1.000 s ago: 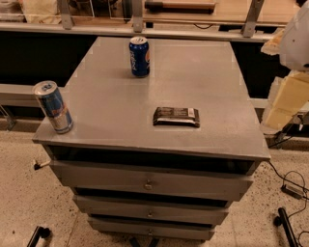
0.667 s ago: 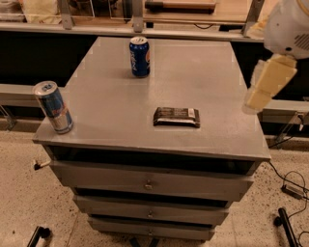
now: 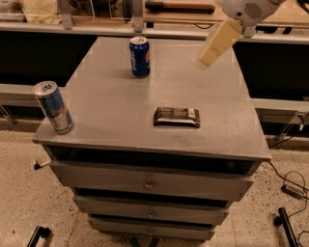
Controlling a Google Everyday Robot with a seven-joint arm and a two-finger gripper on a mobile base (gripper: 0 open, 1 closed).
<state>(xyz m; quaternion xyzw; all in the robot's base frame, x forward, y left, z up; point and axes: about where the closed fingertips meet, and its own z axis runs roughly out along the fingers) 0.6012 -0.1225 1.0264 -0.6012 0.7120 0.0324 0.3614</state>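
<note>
While the gripper [image 3: 204, 60] hangs in the air over the rear right part of the grey cabinet top [image 3: 111, 111], it holds nothing and touches nothing, and whether it is open or closed cannot be told from this angle, since only a cream-coloured, slanting end shows below the white arm housing [image 3: 246, 9]. Two things lie about equally near it. The blue can [image 3: 139, 56] stands upright to its left near the back edge, and the dark snack bar [image 3: 176, 116] lies flat nearer the front, roughly below and in front of the gripper; both are well apart from it. A third item, the silver-and-blue can [image 3: 53, 107], stands upright at the front left corner, far from the gripper. As far as the view shows, no grasp has been made: each item rests on the top, none tipped or lifted, and any contact is not yet begun. Most of the arm is cut off by the upper edge, so its reach and posture cannot be read. How high the gripper sits above the surface is hard to judge. Printing on the snack bar is unreadable, and the dark gaps above the drawers [image 3: 148, 185] hide whatever is inside.
</note>
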